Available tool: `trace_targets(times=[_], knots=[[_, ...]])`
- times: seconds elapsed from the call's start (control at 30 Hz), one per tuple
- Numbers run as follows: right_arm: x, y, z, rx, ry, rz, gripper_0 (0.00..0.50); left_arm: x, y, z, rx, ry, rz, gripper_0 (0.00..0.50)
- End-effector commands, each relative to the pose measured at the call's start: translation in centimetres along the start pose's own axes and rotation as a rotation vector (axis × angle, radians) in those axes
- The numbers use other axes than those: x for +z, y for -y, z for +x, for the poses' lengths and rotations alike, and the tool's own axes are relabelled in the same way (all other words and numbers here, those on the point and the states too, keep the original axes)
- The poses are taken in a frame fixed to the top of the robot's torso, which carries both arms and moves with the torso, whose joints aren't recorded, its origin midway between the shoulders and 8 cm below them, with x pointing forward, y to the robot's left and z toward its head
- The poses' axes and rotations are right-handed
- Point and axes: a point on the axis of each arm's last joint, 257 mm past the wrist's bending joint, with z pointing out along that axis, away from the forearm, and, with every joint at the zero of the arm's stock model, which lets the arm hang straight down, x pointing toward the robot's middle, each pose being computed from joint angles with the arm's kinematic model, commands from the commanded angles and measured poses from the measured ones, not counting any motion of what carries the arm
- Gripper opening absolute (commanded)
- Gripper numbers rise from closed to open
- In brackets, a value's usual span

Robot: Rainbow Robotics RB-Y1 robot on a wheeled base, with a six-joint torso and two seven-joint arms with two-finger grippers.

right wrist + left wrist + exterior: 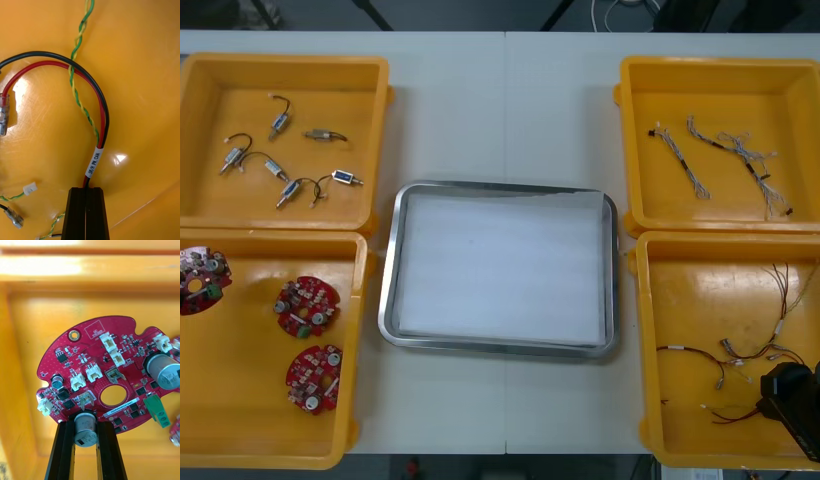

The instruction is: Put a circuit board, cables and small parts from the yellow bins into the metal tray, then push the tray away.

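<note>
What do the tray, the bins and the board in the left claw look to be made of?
Metal tray: polished steel-like rim with mirror glints; inside matte white, maybe paper. Yellow bins: glossy moulded plastic, by the soft highlights. Circuit board, held by the left claw inside a bin: red lacquered laminate, probably. Right claw pinches a red and black cable with a smooth, rubbery-looking sheath.

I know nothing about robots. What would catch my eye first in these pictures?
Four bright yellow bins stand two at each side of the table, with a metal tray, white inside and holding nothing, between them. The left gripper pinches a silver cylinder on a round red circuit board in the near left bin. The right gripper, low in the near right bin, is shut on a red and black cable.
</note>
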Motion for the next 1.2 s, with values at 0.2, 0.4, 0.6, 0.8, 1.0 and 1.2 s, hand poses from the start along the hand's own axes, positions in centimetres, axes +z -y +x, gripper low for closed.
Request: trace_targets(times=[0.2,0.4,0.6,0.8,1.0,1.2], knots=[[-1.2,-1.5,-2.2,0.016,0.002,-0.023,0.0,-5.6,4.2,-1.4,0.034,0.048,-0.021,0.0],[-4.2,-3.1,-3.5,-0.011,-0.03,-0.033,0.0,-7.2,11.5,-3.2,0.068,0.099,0.087,0.0],[-7.4,-3.7,-4.6,-0.089,-0.002,0.001,0.0,-7.7,17.2,-3.5,0.151,0.095,0.155,0.0],[-10.4,-4.4,-5.2,-0.203,0.047,0.045,0.0,-7.5,22.0,-4.1,0.245,0.088,0.205,0.0],[-13.4,-4.9,-5.1,-0.337,0.086,0.106,0.0,-7.1,26.0,-5.1,0.306,0.076,0.24,0.002],[-16.7,-7.1,-5.6,-0.486,0.186,0.112,0.0,-5.5,29.0,-4.9,0.351,0.031,0.239,0.0]])
